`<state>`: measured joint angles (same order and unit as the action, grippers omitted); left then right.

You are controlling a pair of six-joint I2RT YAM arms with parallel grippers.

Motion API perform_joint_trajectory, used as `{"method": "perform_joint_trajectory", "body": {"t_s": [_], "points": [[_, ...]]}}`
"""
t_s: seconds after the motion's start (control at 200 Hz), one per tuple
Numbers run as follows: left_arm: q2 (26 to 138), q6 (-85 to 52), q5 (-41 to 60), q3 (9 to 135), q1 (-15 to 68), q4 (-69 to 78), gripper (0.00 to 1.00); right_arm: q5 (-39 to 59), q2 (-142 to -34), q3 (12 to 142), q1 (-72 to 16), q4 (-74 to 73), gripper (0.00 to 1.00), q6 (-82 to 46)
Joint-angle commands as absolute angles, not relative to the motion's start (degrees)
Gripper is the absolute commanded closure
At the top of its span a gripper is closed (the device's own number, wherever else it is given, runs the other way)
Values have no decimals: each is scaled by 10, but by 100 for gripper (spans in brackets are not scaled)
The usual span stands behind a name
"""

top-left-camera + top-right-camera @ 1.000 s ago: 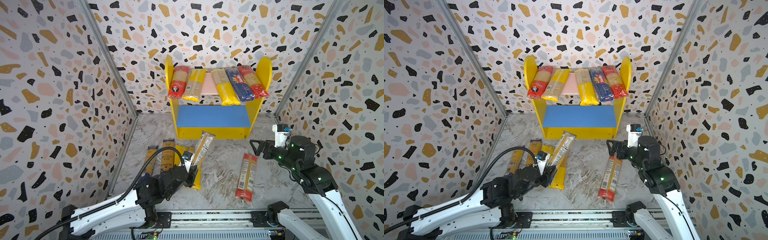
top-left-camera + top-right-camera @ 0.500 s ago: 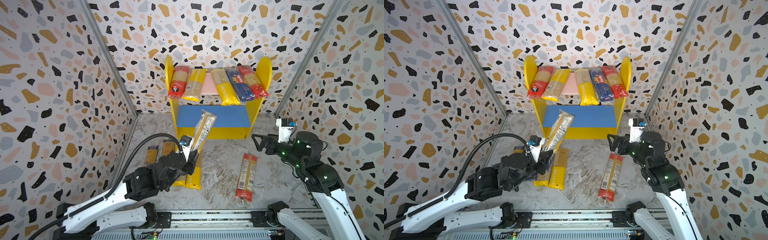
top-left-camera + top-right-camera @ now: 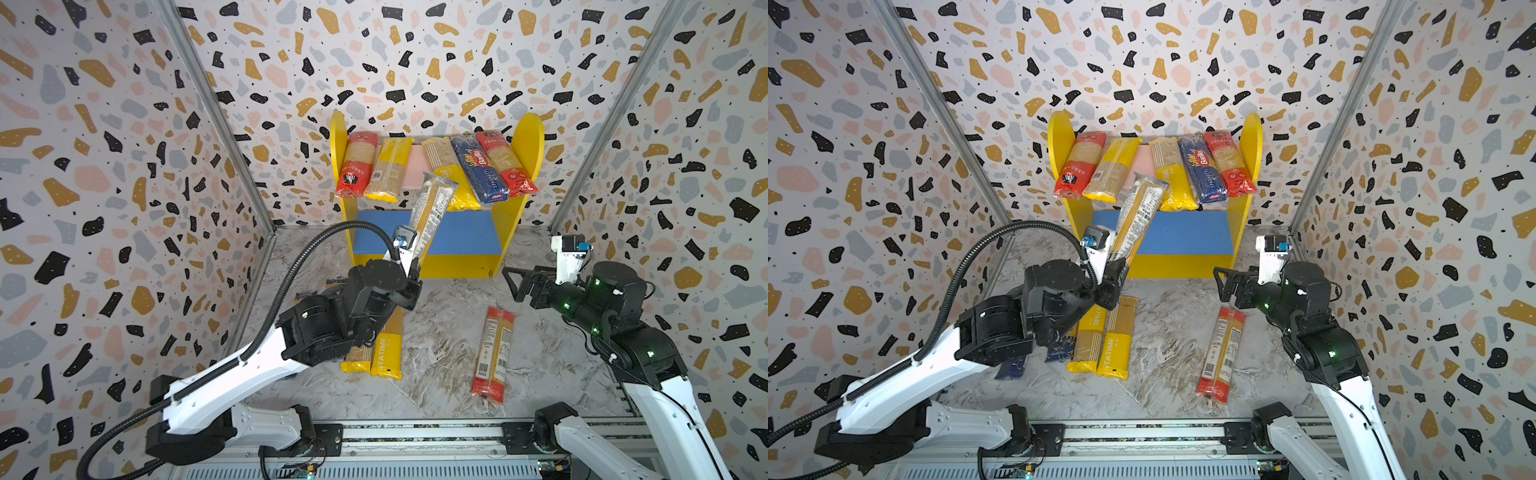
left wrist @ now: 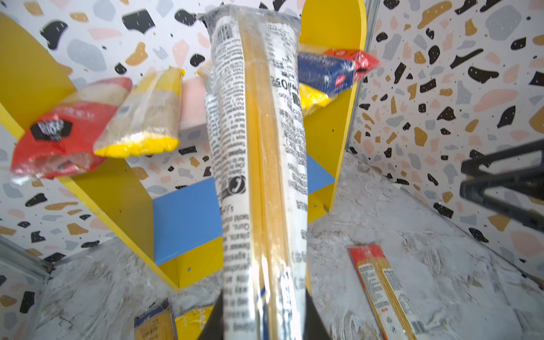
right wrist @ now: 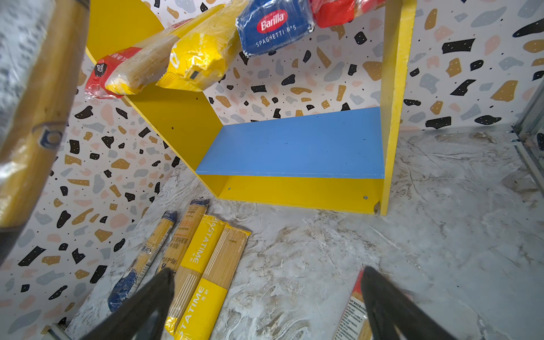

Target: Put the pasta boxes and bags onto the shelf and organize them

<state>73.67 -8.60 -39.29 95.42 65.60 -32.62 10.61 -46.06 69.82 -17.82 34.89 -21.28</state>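
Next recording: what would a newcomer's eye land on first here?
The left gripper holds a long spaghetti packet tilted up in front of the shelf, whose top board carries five packets while the blue lower board is bare. More lie on the marble floor: a row of packets on the left and a single red packet near the open right gripper.

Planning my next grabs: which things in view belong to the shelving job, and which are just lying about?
Job: shelf; five packets on its pink board; white-labelled packet in the left gripper; on the tabletop, two yellow PASTATIME packets, two blue-ended packets, one red packet.
Lying about: nothing loose; only the front rail and the left arm's cable hose.
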Motion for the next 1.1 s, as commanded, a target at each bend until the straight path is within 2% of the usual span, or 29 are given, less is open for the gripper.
{"method": "perform_joint_trajectory", "body": {"t_s": [0.0,0.095,0.23,0.31,0.506,0.681,1.091], "points": [[784,-30,-444,1085,647,-228,100,117,-454,706,-176,327,1,-203],[862,-20,-419,1207,620,-251,100,112,-456,702,-176,324,1,-200],[986,-45,-347,1406,546,-308,100,114,-450,697,-175,314,1,-200],[1038,-70,-301,1483,498,-320,100,110,-447,697,-175,312,1,-199],[1051,-126,-180,1409,407,-218,100,107,-447,691,-174,309,1,-195],[1107,-134,-150,1459,397,-211,100,88,-449,684,-174,314,1,-188],[1134,-229,-93,1433,347,-147,100,78,-467,665,-173,297,1,-191]]}}
